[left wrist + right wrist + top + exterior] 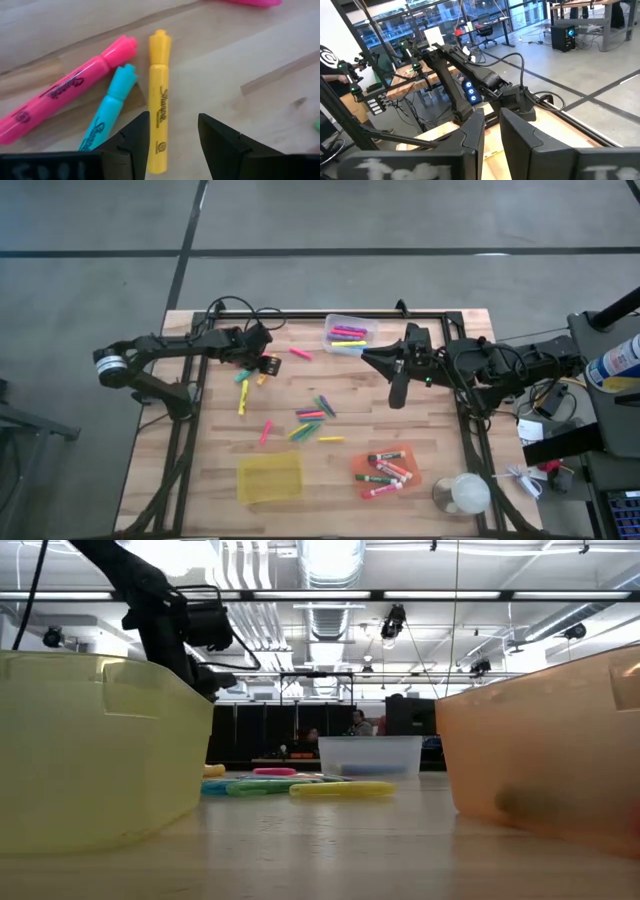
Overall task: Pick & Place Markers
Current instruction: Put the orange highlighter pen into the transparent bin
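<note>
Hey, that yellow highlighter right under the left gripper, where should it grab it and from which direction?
Grip the yellow highlighter across its straight barrel, near the middle where the printed name runs, coming straight down from above. It lies flat on the table, and the open left gripper already hangs over its lower barrel. The blue highlighter lies close on one side, so the finger there has little room; the other side is bare wood.

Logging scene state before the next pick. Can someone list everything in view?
Loose markers: about a dozen, mixed colours, scattered mid-table.
Yellow highlighter: one, beside teal highlighter and pink highlighter, below left gripper.
Clear bin: one, far edge, holds pink and yellow markers.
Orange bin: one, near edge, holds white-barrelled markers.
Yellow bin: one, near edge, looks empty.
Clear round container: one, near right corner.
Left gripper: open, above yellow highlighter.
Right gripper: narrowly open, empty, beside clear bin.
</note>
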